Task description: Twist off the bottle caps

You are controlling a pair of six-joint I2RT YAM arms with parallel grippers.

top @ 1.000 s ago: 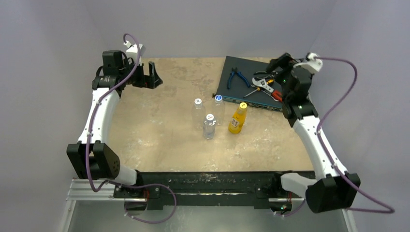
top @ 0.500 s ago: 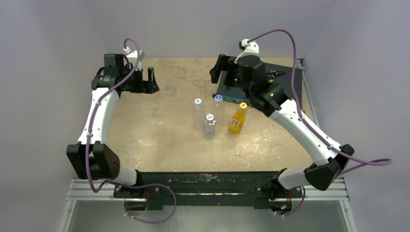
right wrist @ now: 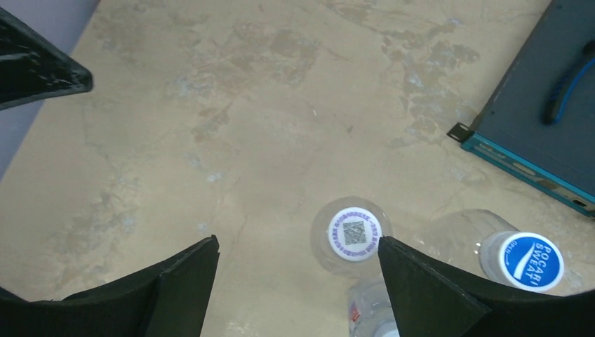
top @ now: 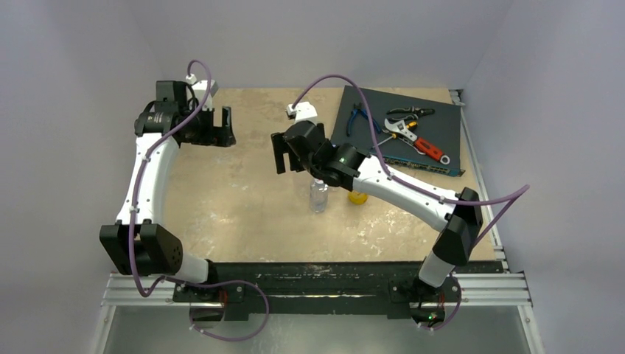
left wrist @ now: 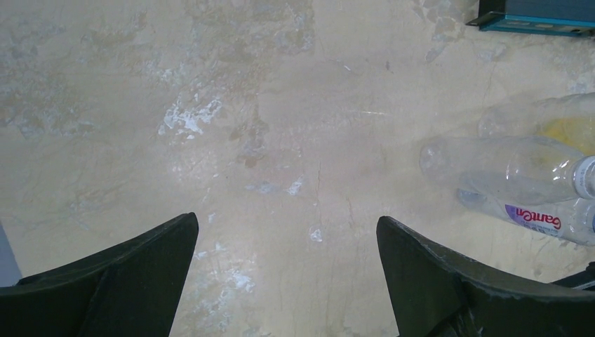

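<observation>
Right fingers [right wrist: 175, 295] swung above the bottles [top: 318, 198], apparently touching none

Soft, even overhead light fills all three views; the worktop [top: 243, 192] is bright, with faint shadows and no harsh glare. In both wrist views the jaws are dark, underlit shapes toward 6 o'clock, and the clear bottles [left wrist: 491, 158] at 3 o'clock in the left one look hazy.

jaws spread wide over the tabletop [left wrist: 281, 126] — clear bottles [left wrist: 505, 165] at right edge.
</observation>
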